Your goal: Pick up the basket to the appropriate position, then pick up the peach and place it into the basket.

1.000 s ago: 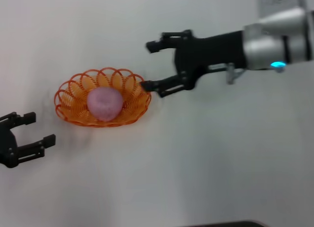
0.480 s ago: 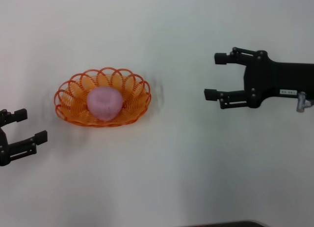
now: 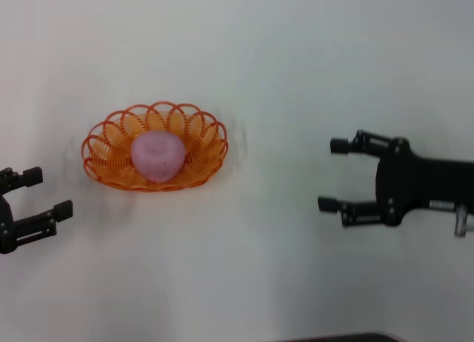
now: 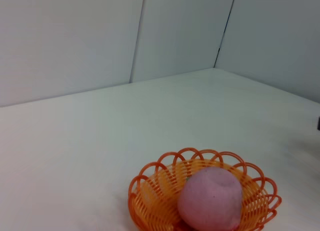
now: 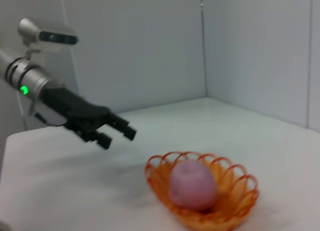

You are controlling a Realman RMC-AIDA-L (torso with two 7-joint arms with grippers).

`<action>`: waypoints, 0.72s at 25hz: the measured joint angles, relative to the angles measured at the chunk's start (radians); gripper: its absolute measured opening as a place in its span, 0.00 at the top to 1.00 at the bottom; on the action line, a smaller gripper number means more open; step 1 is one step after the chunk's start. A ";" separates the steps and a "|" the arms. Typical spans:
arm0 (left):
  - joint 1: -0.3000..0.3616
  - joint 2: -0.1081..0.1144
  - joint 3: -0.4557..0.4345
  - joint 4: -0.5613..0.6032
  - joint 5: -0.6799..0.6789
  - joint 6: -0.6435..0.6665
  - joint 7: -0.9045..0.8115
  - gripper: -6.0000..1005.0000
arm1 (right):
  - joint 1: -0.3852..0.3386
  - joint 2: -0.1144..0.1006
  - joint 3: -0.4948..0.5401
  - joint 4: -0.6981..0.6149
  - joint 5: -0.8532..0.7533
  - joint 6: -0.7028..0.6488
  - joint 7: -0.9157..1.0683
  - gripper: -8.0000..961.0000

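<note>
The right gripper (image 3: 330,175) hangs over the white table (image 3: 281,75), well to the right of the basket (image 3: 155,155), its 2 fingers spread wide apart with nothing between them and touching nothing. The left gripper (image 3: 46,192) sits at the left edge of the head view, near the basket's left end but clear of it, its 2 fingers likewise apart and empty. The right wrist view shows that left gripper (image 5: 116,135) held above the table surface, apart from the basket (image 5: 235,206).

There is 1 basket, an oval of orange looped wire with a scalloped rim, resting flat on the table left of centre. There is 1 peach (image 3: 157,155), round and dusty pink, lying inside the basket in its middle. The left wrist view shows the same peach (image 4: 210,199) seated in the basket (image 4: 150,201), rising above the rim. In the right wrist view the peach (image 5: 192,185) also stands higher than the wire loops around it.
</note>
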 joint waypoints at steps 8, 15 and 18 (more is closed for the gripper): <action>0.004 -0.001 -0.001 -0.004 -0.001 -0.001 0.002 0.19 | -0.003 0.002 0.005 0.080 -0.021 0.004 -0.087 0.01; 0.005 -0.003 0.005 -0.007 0.007 -0.001 0.003 0.19 | 0.000 0.003 0.007 0.094 -0.021 0.021 -0.105 0.01; 0.006 -0.004 0.007 -0.012 0.011 -0.004 0.010 0.19 | 0.000 0.004 0.008 0.106 -0.021 0.046 -0.113 0.01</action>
